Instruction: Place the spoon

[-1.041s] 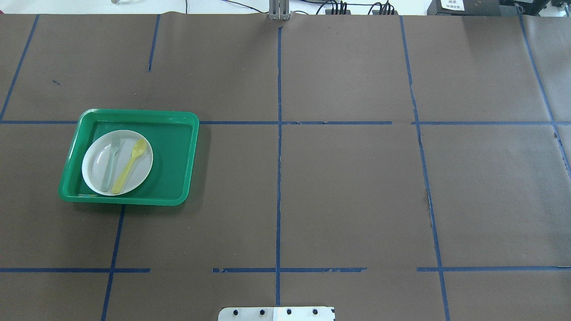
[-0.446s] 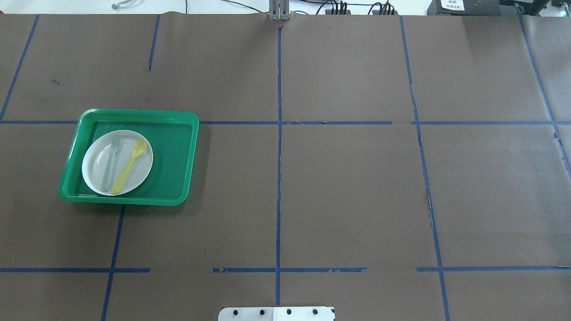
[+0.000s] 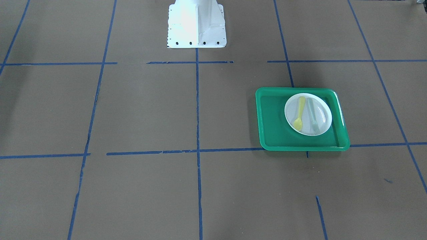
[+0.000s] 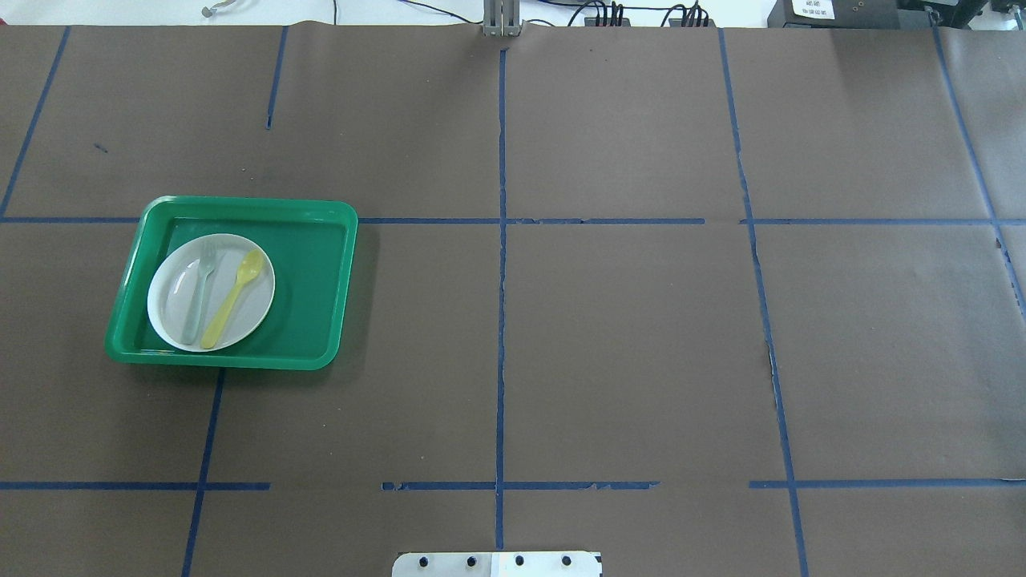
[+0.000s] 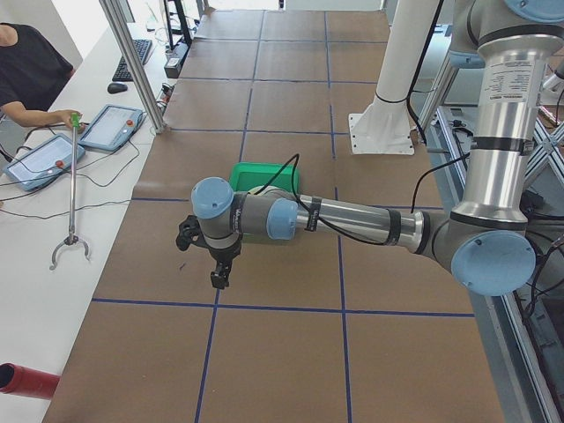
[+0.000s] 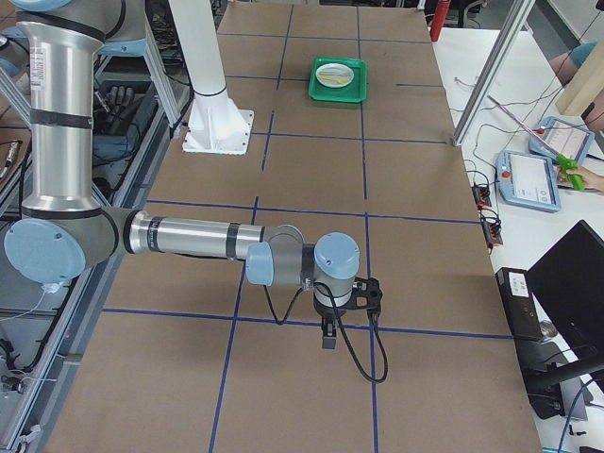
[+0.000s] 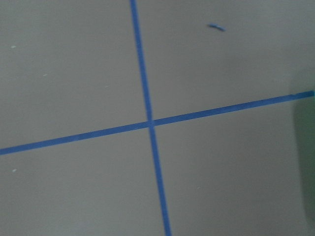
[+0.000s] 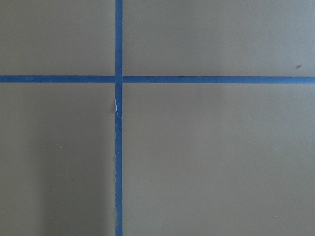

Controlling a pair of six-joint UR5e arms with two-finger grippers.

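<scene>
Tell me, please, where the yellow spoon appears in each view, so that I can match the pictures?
Exterior front-facing: spoon right of centre, on the white plate.
Overhead exterior: left side, same plate.
Exterior left: not discernible; the left arm covers most of the green tray.
Exterior right: top centre, too small to pick out.
Left wrist: not in it.
Right wrist: not in it.
Shared landmark: the green tray.

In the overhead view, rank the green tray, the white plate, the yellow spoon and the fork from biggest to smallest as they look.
1. green tray
2. white plate
3. yellow spoon and fork: they look about equal in length, too close to rank.
</scene>
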